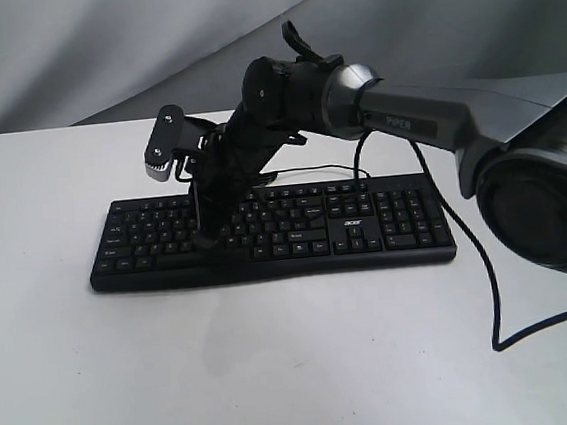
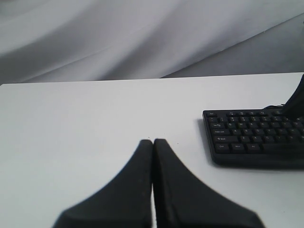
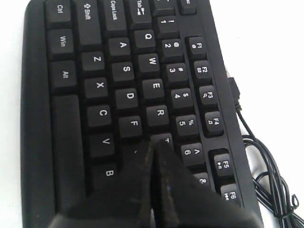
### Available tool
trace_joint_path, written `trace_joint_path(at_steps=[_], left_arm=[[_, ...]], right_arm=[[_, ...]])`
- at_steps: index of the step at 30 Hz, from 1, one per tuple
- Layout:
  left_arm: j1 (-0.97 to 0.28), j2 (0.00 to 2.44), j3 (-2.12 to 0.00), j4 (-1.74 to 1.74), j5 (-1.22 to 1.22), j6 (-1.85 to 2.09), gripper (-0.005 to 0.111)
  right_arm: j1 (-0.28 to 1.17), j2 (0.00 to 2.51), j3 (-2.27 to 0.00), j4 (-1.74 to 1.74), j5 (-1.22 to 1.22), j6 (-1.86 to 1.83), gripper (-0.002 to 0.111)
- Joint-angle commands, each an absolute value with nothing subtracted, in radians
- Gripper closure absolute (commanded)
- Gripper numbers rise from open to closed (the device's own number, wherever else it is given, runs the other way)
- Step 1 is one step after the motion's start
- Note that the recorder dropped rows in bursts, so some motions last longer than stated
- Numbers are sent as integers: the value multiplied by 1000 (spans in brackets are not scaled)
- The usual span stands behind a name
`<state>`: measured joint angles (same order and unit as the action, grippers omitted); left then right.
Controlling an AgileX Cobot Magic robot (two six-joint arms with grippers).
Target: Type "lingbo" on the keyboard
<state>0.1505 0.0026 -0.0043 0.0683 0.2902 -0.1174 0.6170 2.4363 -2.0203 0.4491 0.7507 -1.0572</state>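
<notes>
Left gripper (image 2: 153,141) is out of frame in the exterior view and seen only from its own wrist camera. Its 2 black fingers (image 2: 133,185) are pressed together tip to tip with nothing between them. They sit over bare white table (image 2: 71,142), off the Ctrl end of the keyboard (image 2: 256,137) and apart from it. Exterior view: table (image 1: 68,374) is plain white, with a grey cloth backdrop (image 1: 67,52) behind. Keyboard (image 1: 385,228) lies flat mid-table, long edge toward the camera, letter block on the left, number pad on the right, white acer logo above the arrow keys. Right gripper (image 1: 206,242) is across the middle, over the left half of the letter block, pointing steeply down with its tip at key level. Right wrist view: right gripper (image 3: 153,142) jaws are clenched, fingers (image 3: 180,190) flush against each other, holding nothing. The tip sits in the slot bounded by F, T, V and B, and the fingers hide the legend of the key under it. Contact or slight hover: cannot tell. Right arm (image 1: 435,117) comes in from the right edge above the number pad, silver and black links. Black cable (image 1: 491,283) drops from the arm, crosses the number-pad end and loops on the table to the right. Thin cords (image 3: 266,166) lie on the table just beyond the function-key row.
</notes>
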Motion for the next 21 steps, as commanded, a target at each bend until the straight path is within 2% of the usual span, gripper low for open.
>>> trace_joint_path(at_steps=[1,21], left_arm=[[152,0,0,60,286,-121,106],[152,0,0,60,286,-121,106]], right_arm=[[620,2435,-2026,475,735,-1070,108],[628,2470,-2026,531,686,-1068,108]])
